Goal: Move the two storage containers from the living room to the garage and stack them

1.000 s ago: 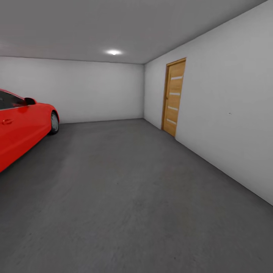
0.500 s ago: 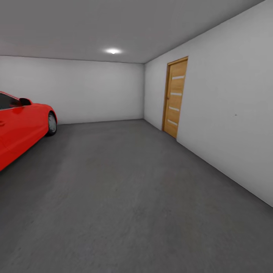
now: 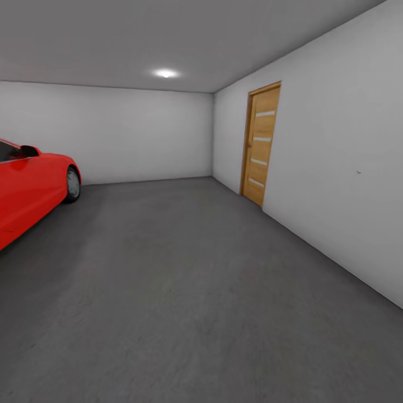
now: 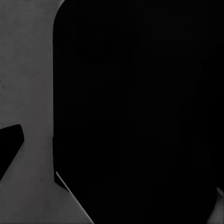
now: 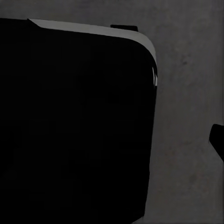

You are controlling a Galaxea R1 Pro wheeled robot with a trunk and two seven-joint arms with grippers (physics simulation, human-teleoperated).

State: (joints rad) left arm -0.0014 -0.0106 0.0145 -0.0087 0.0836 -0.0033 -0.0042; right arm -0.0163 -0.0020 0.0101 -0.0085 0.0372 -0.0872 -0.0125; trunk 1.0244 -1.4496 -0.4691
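Observation:
I am in the garage, with its dark grey concrete floor (image 3: 184, 291) stretching ahead between plain white walls. The two storage containers are out of view, and so is the living room. In the left wrist view a dark fingertip (image 4: 9, 149) shows at the picture's edge over grey floor (image 4: 28, 70), beside a large black body part (image 4: 140, 112). The right wrist view has a similar dark fingertip (image 5: 217, 140) at its edge, grey floor (image 5: 186, 93) and a big black panel (image 5: 74, 121). Nothing shows between the fingers.
A red car (image 3: 31, 187) stands at the left. A wooden door (image 3: 260, 144) is set in the right wall (image 3: 341, 168), and a ceiling light (image 3: 165, 73) glows above. Open floor runs to the far wall (image 3: 112, 134).
The whole view has shifted as the robot rolls forward. The car has slid toward the left edge, and the door sits slightly further right and larger.

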